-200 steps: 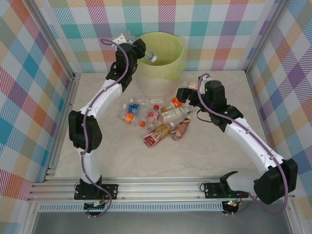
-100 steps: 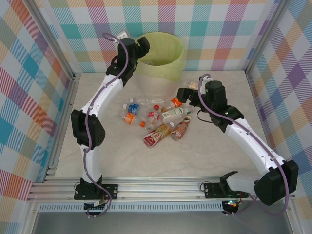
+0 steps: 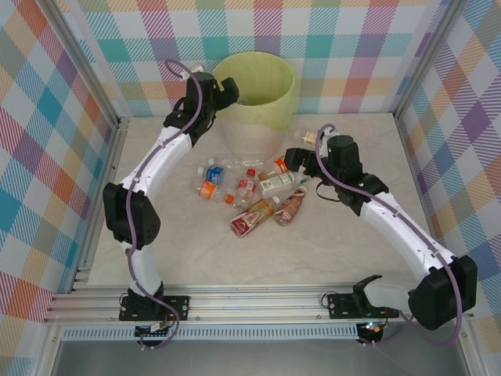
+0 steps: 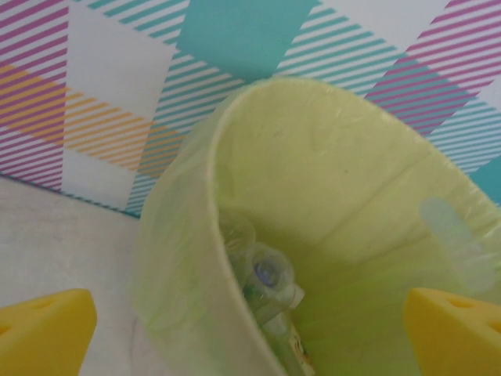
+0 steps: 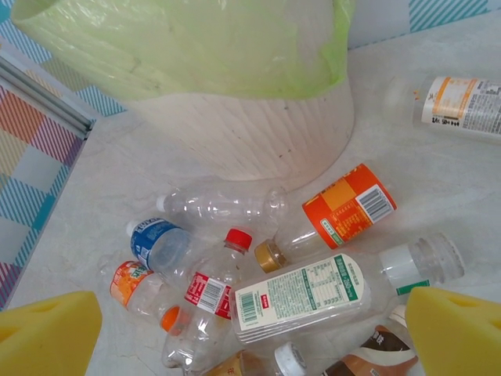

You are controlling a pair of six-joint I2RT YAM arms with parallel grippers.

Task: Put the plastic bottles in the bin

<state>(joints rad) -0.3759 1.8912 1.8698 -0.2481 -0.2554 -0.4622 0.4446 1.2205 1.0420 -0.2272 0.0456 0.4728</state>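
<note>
Plainly, the left tool (image 3: pixel 225 89) hangs at the near left rim of the bin (image 3: pixel 262 117), which stands at the far middle of the surface (image 3: pixel 196 258), close to the checked back wall (image 3: pixel 352 47). Its yellow pads (image 4: pixel 43 333) stand wide apart with nothing between them, so it is released and empty. Down inside the yellow-green bag (image 4: pixel 352 196) that lines the bin, a few clear bottles (image 4: pixel 266 278) lie against the near wall, one seen end-on. The right tool (image 3: pixel 296 159) hovers over the right side of the heap of bottles (image 3: pixel 250 192) just in front of the bin; its pads are likewise spread wide and grasp nothing. Below it lie an orange-labelled bottle (image 5: pixel 348 205), a larger white-and-green-labelled bottle (image 5: pixel 301 294) just beside it, a red-capped bottle (image 5: pixel 211 286), a blue-labelled bottle (image 5: pixel 155 241), a bare clear bottle (image 5: pixel 223 202) near the foot of the bin, and a small bottle with an orange cap (image 5: pixel 133 283). At the near edge of the heap lies a red-labelled bottle (image 3: pixel 252 219) with a brownish bottle (image 3: pixel 291 205) beside it. One lone bottle (image 5: pixel 454 106) lies apart from the heap, to the right of the bin.
</note>
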